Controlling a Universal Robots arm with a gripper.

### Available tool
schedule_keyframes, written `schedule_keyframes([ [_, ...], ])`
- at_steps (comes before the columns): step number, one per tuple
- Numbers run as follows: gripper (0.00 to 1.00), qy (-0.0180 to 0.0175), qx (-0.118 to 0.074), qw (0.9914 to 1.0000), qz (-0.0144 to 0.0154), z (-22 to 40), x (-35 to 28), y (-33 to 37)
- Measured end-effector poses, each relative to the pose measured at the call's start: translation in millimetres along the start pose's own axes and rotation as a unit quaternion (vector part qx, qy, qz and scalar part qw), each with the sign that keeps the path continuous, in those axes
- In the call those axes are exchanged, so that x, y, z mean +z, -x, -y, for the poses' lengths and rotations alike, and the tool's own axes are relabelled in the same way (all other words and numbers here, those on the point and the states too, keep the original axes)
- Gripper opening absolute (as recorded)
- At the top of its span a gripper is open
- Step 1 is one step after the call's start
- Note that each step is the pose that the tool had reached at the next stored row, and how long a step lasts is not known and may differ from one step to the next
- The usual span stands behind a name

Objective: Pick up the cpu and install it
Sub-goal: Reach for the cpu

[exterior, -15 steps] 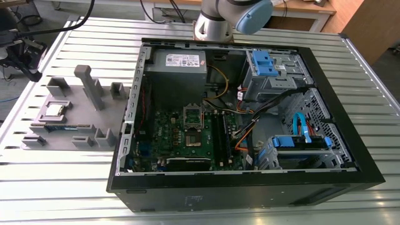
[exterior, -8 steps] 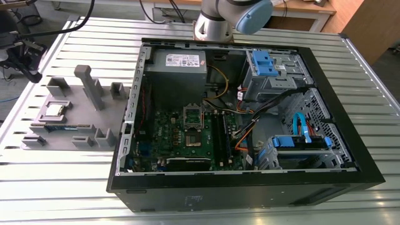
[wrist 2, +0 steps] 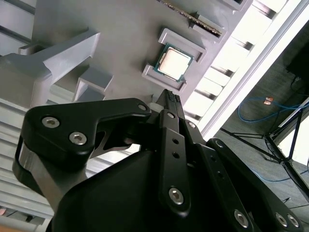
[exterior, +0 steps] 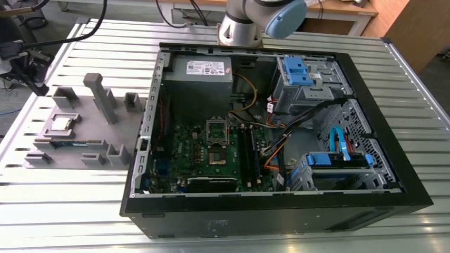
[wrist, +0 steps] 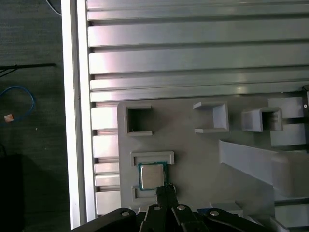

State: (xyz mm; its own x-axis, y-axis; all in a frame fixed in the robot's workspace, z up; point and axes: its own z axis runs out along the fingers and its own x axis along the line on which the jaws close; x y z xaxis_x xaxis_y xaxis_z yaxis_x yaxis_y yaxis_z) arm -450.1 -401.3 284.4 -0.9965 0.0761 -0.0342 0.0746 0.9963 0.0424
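The cpu [exterior: 62, 124] is a small square chip with a shiny silver top. It lies flat in a framed recess of the grey holder tray [exterior: 91, 118], at the exterior view's left, outside the computer case. Both wrist views look down on the cpu [wrist 2: 174, 63] [wrist: 152, 175] from above. My gripper [wrist 2: 170, 96] [wrist: 166, 187] hangs over the tray with its black fingers pressed together and nothing between them. Its tip sits just beside the chip's edge, well above it. The dark cpu socket [exterior: 216, 153] sits in the middle of the green motherboard [exterior: 184, 145], its metal frame [exterior: 215, 129] flipped up.
The open black computer case [exterior: 281, 211] lies on a ribbed metal table [exterior: 63, 200], with cables, blue drive brackets [exterior: 295, 71] and a power supply [exterior: 200, 68] inside. A tall grey post [exterior: 102, 97] and several blocks rise from the tray. A green memory stick [exterior: 70, 142] lies near the cpu.
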Motion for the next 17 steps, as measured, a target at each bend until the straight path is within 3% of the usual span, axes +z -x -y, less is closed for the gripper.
schedule_keyframes([
  [10,0.11,-0.001,0.0,1.0,-0.0003,3.4,8.3,-0.1],
  [17,0.11,-0.001,0.0,1.0,-0.0011,5.5,18.5,-0.3],
])
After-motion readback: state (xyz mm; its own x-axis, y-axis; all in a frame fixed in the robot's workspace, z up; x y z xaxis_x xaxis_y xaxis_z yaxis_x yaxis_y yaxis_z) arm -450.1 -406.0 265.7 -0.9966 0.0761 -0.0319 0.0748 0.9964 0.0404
